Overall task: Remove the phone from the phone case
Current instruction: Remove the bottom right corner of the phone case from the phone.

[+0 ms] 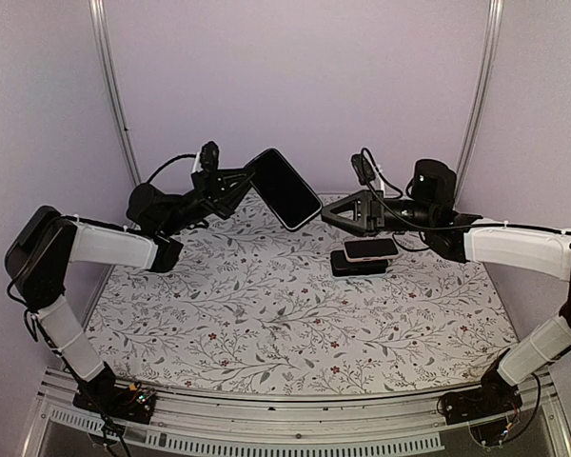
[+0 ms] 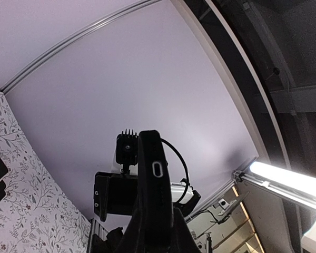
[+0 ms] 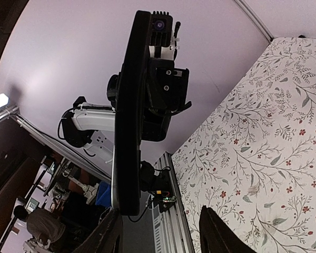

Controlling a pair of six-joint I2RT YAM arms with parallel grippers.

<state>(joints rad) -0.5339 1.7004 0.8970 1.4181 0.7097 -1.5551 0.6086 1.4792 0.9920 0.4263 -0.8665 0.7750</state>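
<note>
Your left gripper (image 1: 247, 181) clamped shut on the cased phone (image 1: 285, 188), held aloft over the table (image 1: 266, 314) at 12 o'clock, your right gripper (image 1: 327, 217) at its 4 o'clock corner, fingers (image 3: 217, 232) apart, gripping nothing, second handset (image 1: 371, 248) on a block (image 1: 347, 268) at 2 o'clock.

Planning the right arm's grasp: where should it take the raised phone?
Probably its free lower end, from the right, across the flat faces: the left gripper holds the upper end, and the phone stands edge-on to the right gripper.
</note>
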